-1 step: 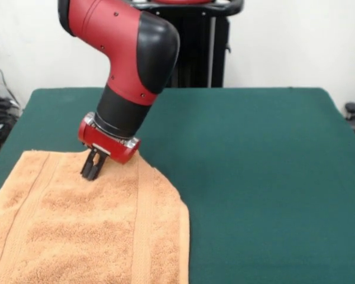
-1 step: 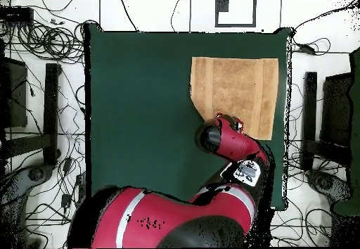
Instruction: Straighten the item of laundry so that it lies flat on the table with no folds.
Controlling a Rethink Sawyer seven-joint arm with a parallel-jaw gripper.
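Front view: gripper [image 1: 92, 170] tips down on the peach towel [image 1: 89, 228] near its far edge, fingers look closed together (whether they pinch any cloth, cannot tell). Towel lies spread at one corner of the green table [image 1: 260, 177], one corner cut off diagonally as if folded under.

The towel [image 1: 89, 231] is showing fluffy, looped terry cloth; the table [image 1: 254, 165] is presenting matt felt; the arm [image 1: 127, 53] is appearing glossy plastic
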